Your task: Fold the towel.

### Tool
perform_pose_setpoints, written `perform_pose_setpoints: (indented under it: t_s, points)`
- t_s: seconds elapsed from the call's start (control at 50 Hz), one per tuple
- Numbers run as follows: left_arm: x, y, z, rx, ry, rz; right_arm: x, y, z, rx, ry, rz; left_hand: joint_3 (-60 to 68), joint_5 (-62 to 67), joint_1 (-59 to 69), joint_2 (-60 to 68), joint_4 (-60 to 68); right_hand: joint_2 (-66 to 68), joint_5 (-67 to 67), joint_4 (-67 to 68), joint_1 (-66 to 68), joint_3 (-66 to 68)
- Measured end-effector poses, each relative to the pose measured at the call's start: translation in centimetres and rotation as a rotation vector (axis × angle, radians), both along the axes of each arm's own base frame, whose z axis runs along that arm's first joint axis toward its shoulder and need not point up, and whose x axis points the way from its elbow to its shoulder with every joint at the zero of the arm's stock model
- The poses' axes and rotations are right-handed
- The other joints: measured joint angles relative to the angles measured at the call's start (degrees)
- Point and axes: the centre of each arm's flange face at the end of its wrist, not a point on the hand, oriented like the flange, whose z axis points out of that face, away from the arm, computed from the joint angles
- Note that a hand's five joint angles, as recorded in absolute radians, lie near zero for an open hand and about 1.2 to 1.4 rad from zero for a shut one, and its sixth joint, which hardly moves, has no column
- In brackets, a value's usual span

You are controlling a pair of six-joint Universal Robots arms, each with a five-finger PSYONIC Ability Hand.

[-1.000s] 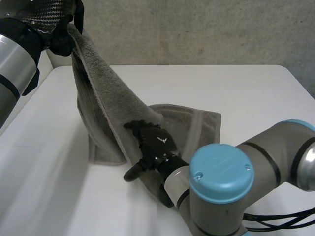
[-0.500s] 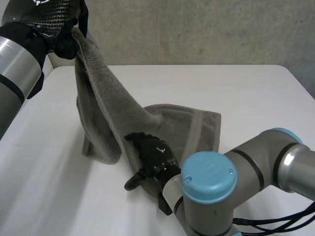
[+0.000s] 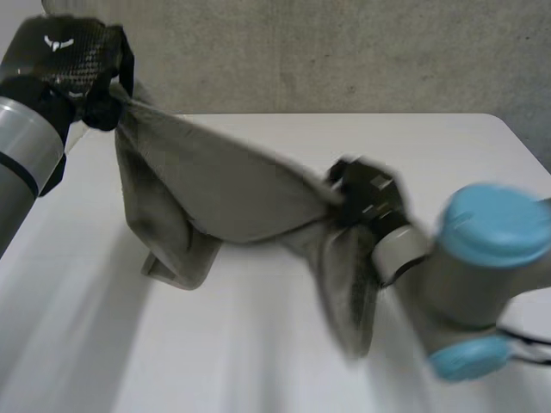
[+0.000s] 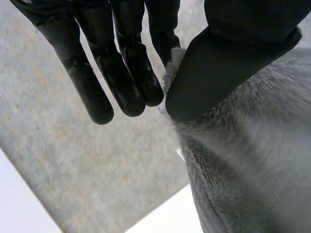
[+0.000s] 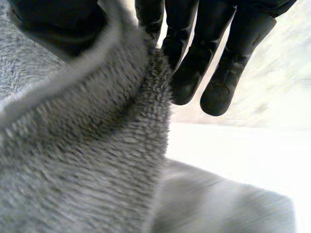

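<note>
A grey towel (image 3: 232, 194) hangs stretched between both hands above the white table (image 3: 258, 344). My left hand (image 3: 73, 64) holds one corner high at the far left, thumb pinching the towel (image 4: 243, 145) against the fingers (image 4: 126, 73). My right hand (image 3: 366, 194) grips the other end at mid-table, lifted off the surface; its thumb and fingers (image 5: 194, 53) pinch the towel's edge (image 5: 97, 145). The middle of the cloth sags, and a folded part rests on the table at the left (image 3: 176, 258). Another part (image 3: 349, 292) dangles below the right hand.
A grey wall (image 3: 344, 52) stands behind the table's far edge. Bare table lies at the front left and far right (image 3: 465, 146). My right arm's blue-capped joint (image 3: 491, 228) sits at the near right.
My right hand has closed on the towel's lower edge and swung up and to the right, pulling the cloth taut. The left hand has dropped slightly, still holding its corner.
</note>
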Motion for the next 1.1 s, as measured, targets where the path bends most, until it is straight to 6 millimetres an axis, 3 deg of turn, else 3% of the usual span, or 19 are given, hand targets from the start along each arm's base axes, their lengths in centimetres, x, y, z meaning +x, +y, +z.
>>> perform_pose_setpoints:
  t_s: [0.1, 0.18, 0.24, 0.34, 0.46, 0.54, 0.62, 0.68, 0.74, 0.78, 0.8, 0.84, 0.86, 0.92, 0.98, 1.02, 1.1]
  points:
    - [0.8, -0.4, -1.9, 0.055, -0.022, 0.026, -3.7, -2.7, 4.1, -0.172, 0.166, -0.031, 0.00, 0.00, 0.00, 0.00, 0.00, 0.05, 0.00, 0.00, 0.00, 0.00]
    - [1.1, -0.3, -3.7, 0.106, -0.042, 0.030, -4.5, -2.2, 6.1, -0.247, 0.326, 0.057, 0.00, 0.00, 0.00, 0.00, 0.00, 0.43, 0.00, 0.00, 0.00, 0.00]
    - [1.1, 0.0, -5.3, 0.148, -0.059, 0.025, -4.7, -0.9, 6.5, -0.245, 0.452, 0.148, 0.01, 0.00, 0.00, 0.00, 0.00, 0.43, 0.03, 0.01, 0.00, 0.01]
    - [0.9, 0.6, -8.5, 0.225, -0.095, 0.008, -4.9, 1.3, 5.0, -0.163, 0.660, 0.303, 0.00, 0.00, 0.00, 0.00, 0.00, 0.43, 0.29, 0.01, 0.00, 0.01]
    - [-0.1, 1.1, -13.4, 0.323, -0.151, -0.029, -5.1, 3.2, 0.7, -0.026, 0.923, 0.503, 0.01, 0.00, 0.00, 0.00, 0.00, 0.43, 0.31, 0.01, 0.00, 0.01]
    - [-0.9, 0.5, -15.4, 0.348, -0.183, -0.045, -5.0, 2.6, -1.5, 0.023, 1.006, 0.541, 0.01, 0.00, 0.00, 0.00, 0.00, 0.43, 0.31, 0.01, 0.00, 0.01]
    - [-2.0, -1.6, -16.2, 0.306, -0.211, -0.052, -4.5, -0.2, -2.2, 0.005, 1.075, 0.485, 0.02, 0.00, 0.00, 0.00, 0.00, 0.43, 0.61, 0.01, 0.00, 0.01]
    - [-2.9, -3.6, -15.3, 0.235, -0.210, -0.048, -3.9, -2.8, -1.2, -0.067, 1.102, 0.400, 0.02, 0.00, 0.00, 0.00, 0.00, 0.43, 1.34, 0.02, 0.00, 0.01]
    - [-4.1, -6.3, -12.6, 0.109, -0.176, -0.035, -2.7, -6.7, 2.5, -0.251, 1.083, 0.236, 0.06, 0.00, 0.00, 0.02, 0.01, 0.43, 1.77, 0.02, 0.00, 0.01]
    - [-4.9, -8.3, -9.1, -0.018, -0.112, -0.019, -1.6, -9.2, 6.9, -0.445, 1.018, 0.089, 0.07, 0.00, 0.00, 0.02, 0.01, 0.43, 1.77, 0.02, 0.01, 0.04]
    - [-5.1, -8.8, -8.0, -0.053, -0.090, -0.012, -1.4, -9.6, 8.1, -0.495, 0.996, 0.051, 0.07, 0.00, 0.00, 0.03, 0.01, 0.43, 1.77, 0.02, 0.01, 0.09]
    - [-5.4, -10.1, -3.5, -0.199, 0.006, 0.016, -0.8, -10.8, 12.9, -0.685, 0.897, -0.084, 0.07, 0.00, 0.00, 0.03, 0.01, 0.43, 1.77, 0.02, 0.01, 0.27]
    - [-5.4, -10.4, -2.2, -0.242, 0.038, 0.028, -0.7, -11.0, 14.1, -0.734, 0.867, -0.117, 0.07, 0.00, 0.00, 0.03, 0.01, 0.43, 1.77, 0.02, 0.01, 0.27]
    - [-4.9, -10.9, 4.1, -0.439, 0.206, 0.086, -0.5, -10.7, 20.5, -0.975, 0.696, -0.267, 0.07, 0.00, 0.00, 0.02, 0.01, 0.43, 1.77, 0.03, 0.01, 0.27]
    - [-4.3, -10.8, 7.1, -0.527, 0.304, 0.124, -0.5, -9.8, 23.0, -1.077, 0.610, -0.299, 0.07, 0.00, 0.00, 0.03, 0.02, 0.44, 1.77, 0.02, 0.01, 0.27]
    - [-4.1, -10.7, 7.5, -0.539, 0.330, 0.139, -0.4, -9.5, 23.0, -1.085, 0.597, -0.276, 0.07, 0.00, 0.00, 0.03, 0.02, 0.44, 1.77, 0.02, 0.01, 0.27]
    - [-3.8, -10.9, 5.4, -0.466, 0.313, 0.160, 0.0, -9.0, 20.3, -0.989, 0.641, -0.151, 0.07, 0.00, 0.00, 0.03, 0.01, 0.44, 1.77, 0.02, 0.01, 0.28]
